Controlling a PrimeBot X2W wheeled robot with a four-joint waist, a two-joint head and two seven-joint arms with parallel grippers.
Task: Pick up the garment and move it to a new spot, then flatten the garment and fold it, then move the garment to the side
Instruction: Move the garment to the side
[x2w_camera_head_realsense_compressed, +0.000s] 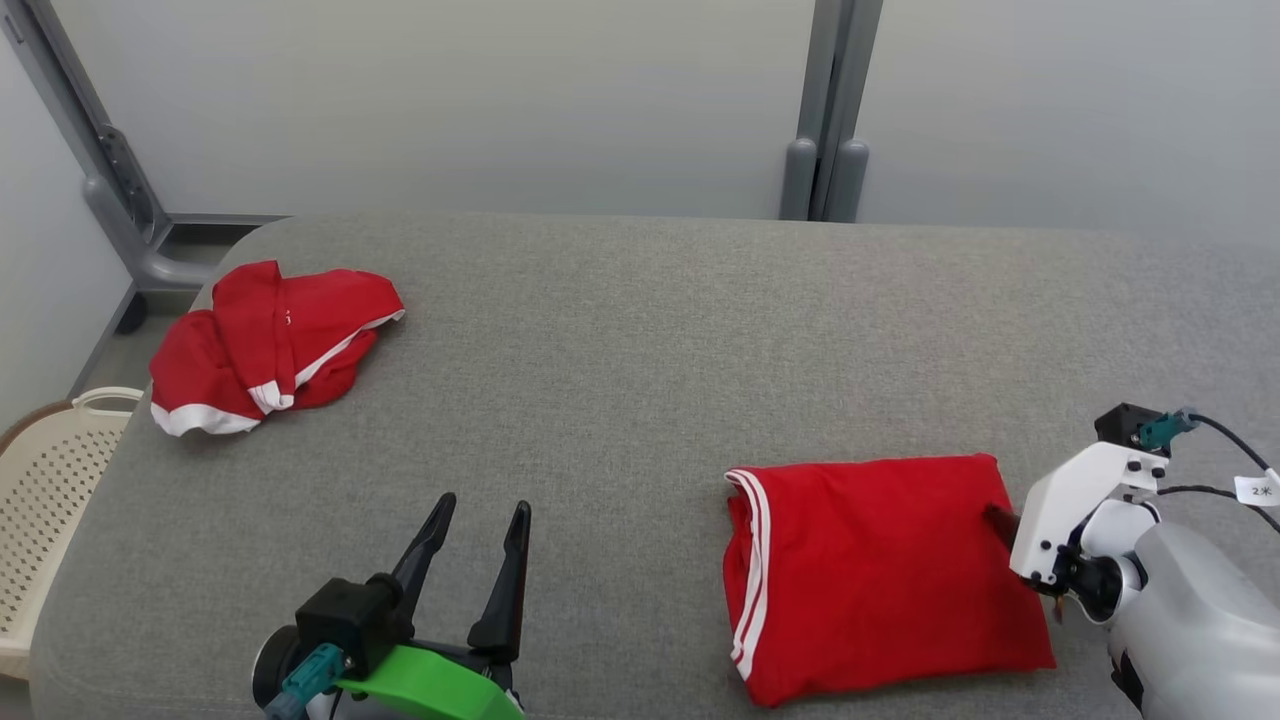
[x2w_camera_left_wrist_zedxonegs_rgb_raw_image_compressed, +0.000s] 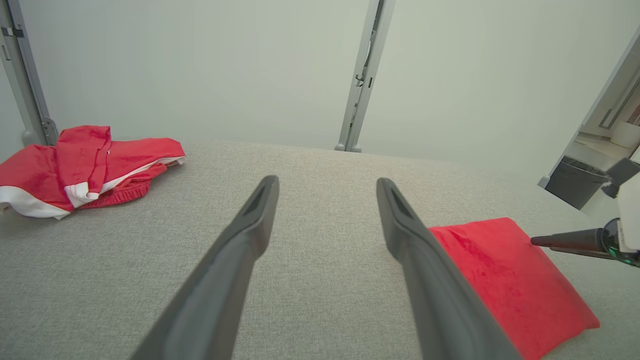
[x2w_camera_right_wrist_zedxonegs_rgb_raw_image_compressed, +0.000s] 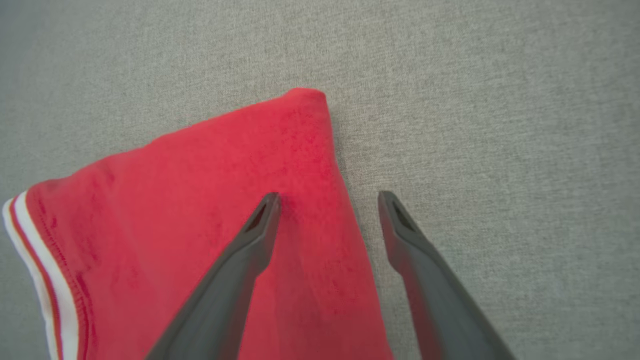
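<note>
Folded garment (x2w_camera_head_realsense_compressed: 880, 575): lying flat, near right of grey table (x2w_camera_head_realsense_compressed: 640, 330), striped hem facing left.
Right gripper (x2w_camera_right_wrist_zedxonegs_rgb_raw_image_compressed: 328, 197): standing spread, straddling the garment's right edge, gripping nothing.
Left gripper (x2w_camera_head_realsense_compressed: 483, 505): hovering spread, well apart.
Crumpled red garment (x2w_camera_head_realsense_compressed: 270, 345): sitting far left.

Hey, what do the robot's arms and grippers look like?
The left gripper has two long, dark, tapered fingers, a black body, a green cover and a teal plug. The right gripper has the same fingers, a white bracket, a silver-grey forearm, another teal plug, black cables and a white tag.
</note>
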